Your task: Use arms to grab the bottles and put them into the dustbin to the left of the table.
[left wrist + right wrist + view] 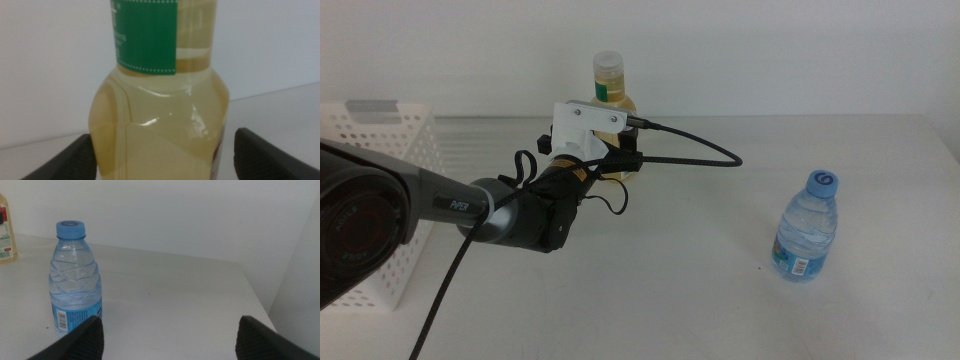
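Observation:
A clear bottle of yellow liquid (609, 85) with a white cap and green label stands upright at the back of the table (700, 290). My left gripper (620, 160) reaches in from the left and stands open around the yellow bottle's (160, 130) lower body, one jaw on each side, with a thin gap on one side. The blue-capped water bottle (807, 225) stands upright on the right. My right gripper (170, 340) is open well above the table surface, with the water bottle (75, 280) just in front of one jaw. The white perforated dustbin (370, 150) sits at the left.
A black cable (700, 150) loops from the left wrist over the table toward the middle. In the right wrist view the table's edge (257, 297) runs close beside the right gripper. The yellow bottle (6, 230) shows at that picture's border.

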Controlling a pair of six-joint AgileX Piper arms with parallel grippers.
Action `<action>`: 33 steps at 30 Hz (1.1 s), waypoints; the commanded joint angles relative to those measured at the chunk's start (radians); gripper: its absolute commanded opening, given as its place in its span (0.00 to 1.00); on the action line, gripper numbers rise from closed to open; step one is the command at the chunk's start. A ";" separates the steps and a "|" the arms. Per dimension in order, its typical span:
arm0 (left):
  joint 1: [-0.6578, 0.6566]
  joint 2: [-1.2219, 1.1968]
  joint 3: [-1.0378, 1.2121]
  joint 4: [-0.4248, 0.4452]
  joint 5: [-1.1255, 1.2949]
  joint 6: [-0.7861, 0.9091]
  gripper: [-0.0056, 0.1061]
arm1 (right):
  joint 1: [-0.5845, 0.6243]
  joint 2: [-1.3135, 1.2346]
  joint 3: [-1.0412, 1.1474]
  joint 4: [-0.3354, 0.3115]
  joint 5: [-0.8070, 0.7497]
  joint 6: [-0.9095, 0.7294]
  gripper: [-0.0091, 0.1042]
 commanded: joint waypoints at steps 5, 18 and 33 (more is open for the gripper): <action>0.013 -0.054 -0.028 0.038 -0.047 -0.028 0.86 | -0.005 -0.027 -0.008 -0.014 -0.078 -0.010 0.82; 0.088 -0.033 -0.064 0.225 -0.043 -0.186 0.86 | -0.005 -0.027 -0.008 -0.014 -0.078 -0.010 0.82; 0.136 0.076 -0.248 0.415 -0.032 -0.341 0.86 | -0.005 -0.027 -0.008 -0.014 -0.078 -0.010 0.82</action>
